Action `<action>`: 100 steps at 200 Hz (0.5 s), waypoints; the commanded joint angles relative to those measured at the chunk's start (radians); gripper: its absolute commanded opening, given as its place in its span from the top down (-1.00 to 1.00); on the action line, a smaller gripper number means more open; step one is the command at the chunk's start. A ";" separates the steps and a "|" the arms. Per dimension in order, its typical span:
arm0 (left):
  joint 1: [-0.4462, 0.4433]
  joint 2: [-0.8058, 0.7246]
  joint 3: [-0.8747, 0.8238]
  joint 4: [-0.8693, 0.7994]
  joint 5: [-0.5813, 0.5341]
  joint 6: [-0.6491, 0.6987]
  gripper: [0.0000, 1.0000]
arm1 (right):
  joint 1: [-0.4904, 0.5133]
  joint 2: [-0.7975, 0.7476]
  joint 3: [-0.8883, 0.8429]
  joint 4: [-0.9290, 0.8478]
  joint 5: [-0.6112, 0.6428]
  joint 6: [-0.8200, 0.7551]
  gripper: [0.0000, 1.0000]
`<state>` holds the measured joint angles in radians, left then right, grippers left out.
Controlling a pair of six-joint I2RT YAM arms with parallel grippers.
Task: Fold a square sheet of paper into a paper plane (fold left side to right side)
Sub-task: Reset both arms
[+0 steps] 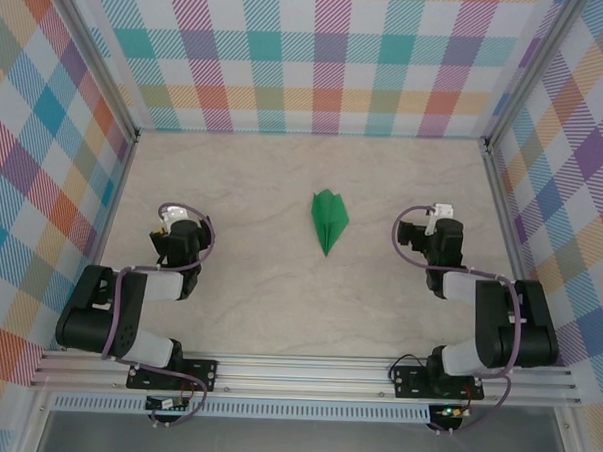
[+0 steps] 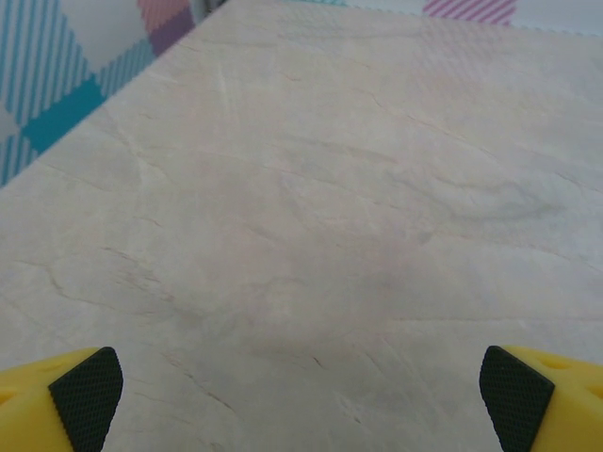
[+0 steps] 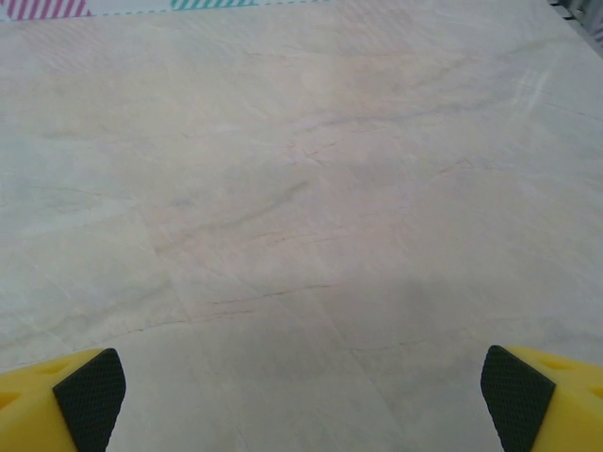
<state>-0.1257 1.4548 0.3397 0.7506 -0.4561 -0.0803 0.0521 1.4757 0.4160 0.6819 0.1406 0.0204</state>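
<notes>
A bright-green paper plane point(image 1: 328, 220) lies flat in the middle of the table, a narrow folded dart with its tip toward the near edge. My left gripper point(image 1: 170, 220) is pulled back on the left, well apart from the plane. In the left wrist view the left gripper point(image 2: 301, 400) is open, its yellow fingertips point(image 2: 85, 395) wide apart over bare tabletop. My right gripper point(image 1: 437, 217) rests on the right, also apart from the plane. In the right wrist view the right gripper point(image 3: 301, 400) is open, with black-padded fingertips point(image 3: 516, 395) holding nothing.
The marbled beige table point(image 1: 259, 284) is boxed in by plaid multicolour walls point(image 1: 309, 56) at the back and both sides. An aluminium rail point(image 1: 305, 371) runs along the near edge under the arm bases.
</notes>
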 commanded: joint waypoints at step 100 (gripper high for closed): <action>0.044 0.110 0.067 0.082 0.278 0.089 -1.00 | -0.052 0.051 0.003 0.114 -0.171 -0.008 -1.00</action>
<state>-0.0929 1.5673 0.3977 0.8352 -0.2039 -0.0055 -0.0002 1.5238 0.4007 0.7601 0.0017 0.0105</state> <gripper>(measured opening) 0.998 0.997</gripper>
